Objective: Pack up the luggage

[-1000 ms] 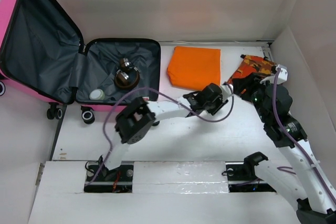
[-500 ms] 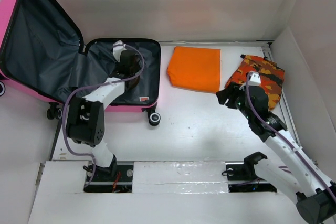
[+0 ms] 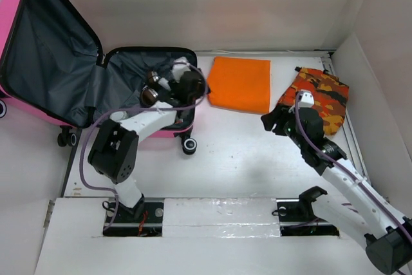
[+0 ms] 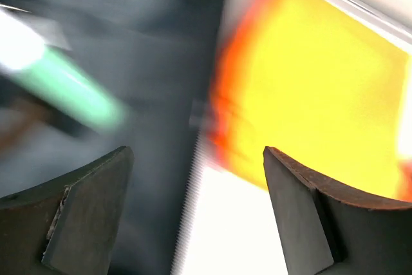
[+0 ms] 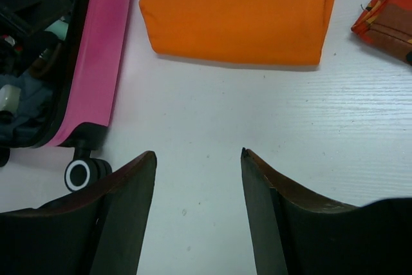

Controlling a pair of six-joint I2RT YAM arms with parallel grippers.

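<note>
The pink luggage [image 3: 13, 11] lies open at the table's left, its lid propped up and its grey-lined base [image 3: 129, 85] flat. My left gripper [image 3: 190, 85] hovers over the base's right rim. In the blurred left wrist view it [image 4: 196, 152] is open and empty, with dark lining [image 4: 141, 62] on the left and the orange pouch [image 4: 322, 88] on the right. My right gripper [image 3: 273, 120] is open over bare table. In its own view it [image 5: 198, 152] holds nothing, with the orange pouch [image 5: 238, 11] ahead and the luggage [image 5: 96, 49] to the left.
The orange pouch [image 3: 241, 84] lies just right of the luggage. A red-orange patterned pouch [image 3: 318, 98] sits at the far right by the wall. Dark round items [image 3: 153, 91] and small bottles [image 5: 9, 98] lie in the base. A wheel [image 3: 187, 145] sticks out at the front.
The left arm swung from near the orange pouch into the luggage, then to its right rim, and its jaws opened wider. The right arm pulled back from the patterned pouch toward the table's middle.
</note>
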